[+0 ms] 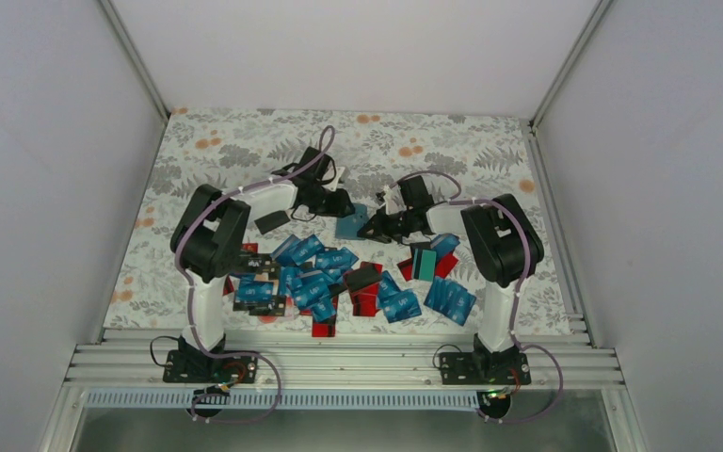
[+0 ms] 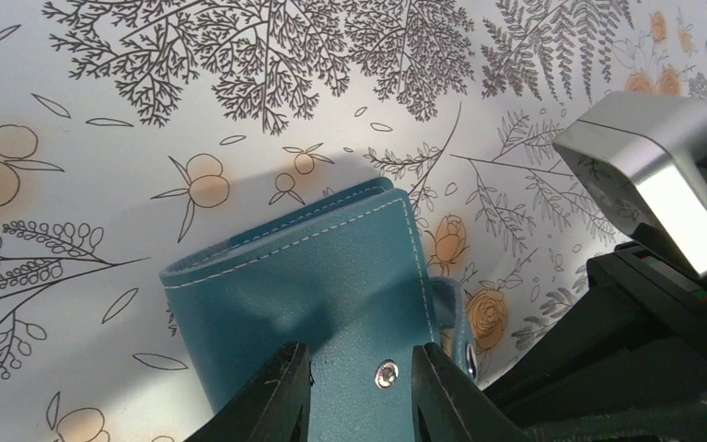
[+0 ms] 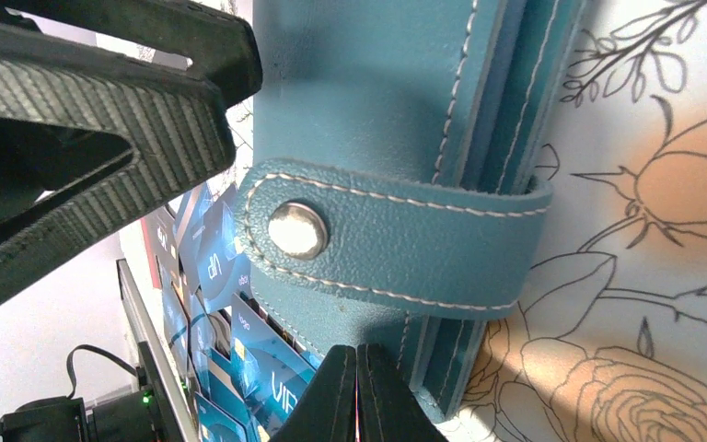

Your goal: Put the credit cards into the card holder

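We're over the flowered tabletop (image 1: 245, 141), and the card holder (image 1: 350, 224) sits around the middle of it, right between the two arms and just beyond the pile. It lies closed. Its strap (image 3: 396, 244) stands off at the edge and the metal snap (image 3: 297, 230) is undone.

The left fingers (image 2: 267, 405) stand apart over the holder's face, both on one side of the strap, with the snap showing in the gap. We can't tell if they press on the leather or just hover above it.

From the other side, the right fingers (image 3: 336, 396) are squeezed together, tip to tip, with nothing between them, and they sit right at the holder's edge below the strap.

The credit cards (image 1: 315, 273) are spread on the near half of the tabletop, a jumble of mostly blue with red and black mixed in. Some overlap and some lie flat on their own. One black card (image 1: 271, 221) lies apart to the left of the holder, beside the left arm.
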### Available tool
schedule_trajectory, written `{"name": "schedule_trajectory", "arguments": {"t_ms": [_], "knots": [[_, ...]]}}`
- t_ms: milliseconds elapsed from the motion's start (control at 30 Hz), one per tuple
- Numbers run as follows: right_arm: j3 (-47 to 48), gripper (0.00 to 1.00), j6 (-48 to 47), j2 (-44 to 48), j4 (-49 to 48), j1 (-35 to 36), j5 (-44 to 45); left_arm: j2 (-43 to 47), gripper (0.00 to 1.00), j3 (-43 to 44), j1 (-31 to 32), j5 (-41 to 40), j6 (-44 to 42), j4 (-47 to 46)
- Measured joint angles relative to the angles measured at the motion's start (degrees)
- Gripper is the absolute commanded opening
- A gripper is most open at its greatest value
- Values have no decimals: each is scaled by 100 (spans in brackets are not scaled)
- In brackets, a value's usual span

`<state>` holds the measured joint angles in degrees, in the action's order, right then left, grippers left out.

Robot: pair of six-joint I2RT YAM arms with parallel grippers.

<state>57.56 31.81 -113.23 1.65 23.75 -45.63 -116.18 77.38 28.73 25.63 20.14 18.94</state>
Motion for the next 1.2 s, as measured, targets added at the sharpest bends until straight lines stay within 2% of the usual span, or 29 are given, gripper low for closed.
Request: {"name": "schedule_trajectory", "arguments": {"t_ms": [567,867,1200], "knots": [[2,5,-37,0,11,-4,4,70,28,0,44,638,24,-7],[2,4,-37,-2,11,-4,4,70,20,44,96,726,22,0],[2,4,-37,-2,13,-4,9,-11,20,197,107,741,20,39]]}}
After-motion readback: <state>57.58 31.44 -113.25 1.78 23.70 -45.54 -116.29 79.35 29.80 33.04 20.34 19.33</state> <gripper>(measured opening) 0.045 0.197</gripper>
